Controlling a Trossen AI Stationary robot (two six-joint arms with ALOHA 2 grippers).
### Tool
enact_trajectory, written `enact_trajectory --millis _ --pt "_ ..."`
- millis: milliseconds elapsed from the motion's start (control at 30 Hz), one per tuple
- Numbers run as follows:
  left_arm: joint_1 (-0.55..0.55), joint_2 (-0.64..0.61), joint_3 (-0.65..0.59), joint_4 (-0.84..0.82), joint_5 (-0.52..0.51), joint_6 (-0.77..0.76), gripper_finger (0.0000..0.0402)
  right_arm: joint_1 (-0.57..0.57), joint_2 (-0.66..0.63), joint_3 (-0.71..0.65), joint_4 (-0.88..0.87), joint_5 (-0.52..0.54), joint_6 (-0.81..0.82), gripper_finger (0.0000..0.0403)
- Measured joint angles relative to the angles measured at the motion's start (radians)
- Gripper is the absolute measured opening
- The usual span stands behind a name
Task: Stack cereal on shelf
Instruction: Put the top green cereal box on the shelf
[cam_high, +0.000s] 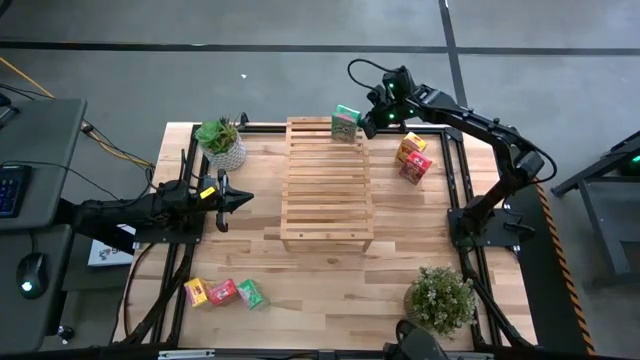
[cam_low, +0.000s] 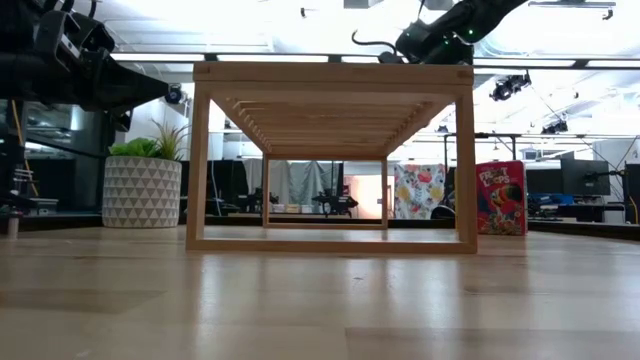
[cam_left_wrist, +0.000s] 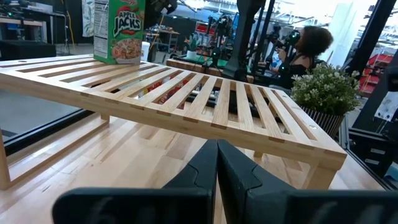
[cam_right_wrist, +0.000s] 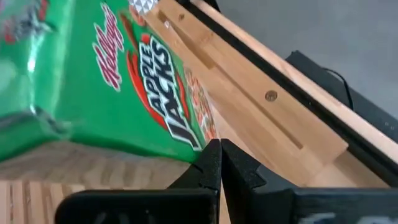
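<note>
One green cereal box (cam_high: 345, 122) stands on the shelf (cam_high: 327, 180), just beside the right tool (cam_high: 366, 128), whose fingers are together and empty. Five boxes wait on the bench (cam_high: 330, 280). The left tool (cam_high: 243, 199), also together, idles beside the shelf. The low view hides the shelf's top.

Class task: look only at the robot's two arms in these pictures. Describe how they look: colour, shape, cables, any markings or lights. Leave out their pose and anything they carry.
Both arms are dark, nearly black, built of slim jointed segments. The left arm has a small yellow tag near its hand. The right arm carries a looping black cable and green lights beside its hand. In the wrist views each hand ends in two dark, wedge-shaped fingers on a broad dark bar.
</note>
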Motion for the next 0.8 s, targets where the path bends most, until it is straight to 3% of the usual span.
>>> enact_trajectory --millis 800 --pt "0.0 0.0 0.0 0.0 0.0 0.0 0.0003 0.162 -0.002 0.0 -0.074 -0.034 -0.008 0.0"
